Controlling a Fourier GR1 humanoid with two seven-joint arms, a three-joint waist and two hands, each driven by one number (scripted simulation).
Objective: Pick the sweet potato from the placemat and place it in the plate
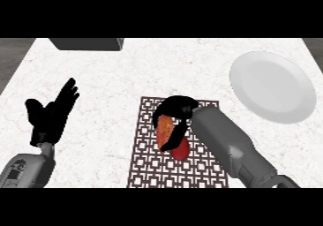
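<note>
Orange-red sweet potato [168, 132], lengthwise on patterned placemat [154, 170], top end seemingly hidden; white plate [281, 95] well apart, right

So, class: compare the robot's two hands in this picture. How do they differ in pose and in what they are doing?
The right hand is curled round the sweet potato over the placemat; the left hand holds nothing. The right hand's fingers are bent; the left hand's fingers point straight up, resting open. The right hand is mid-view; the left hand is near the left edge. Both are black on grey forearms.
</note>
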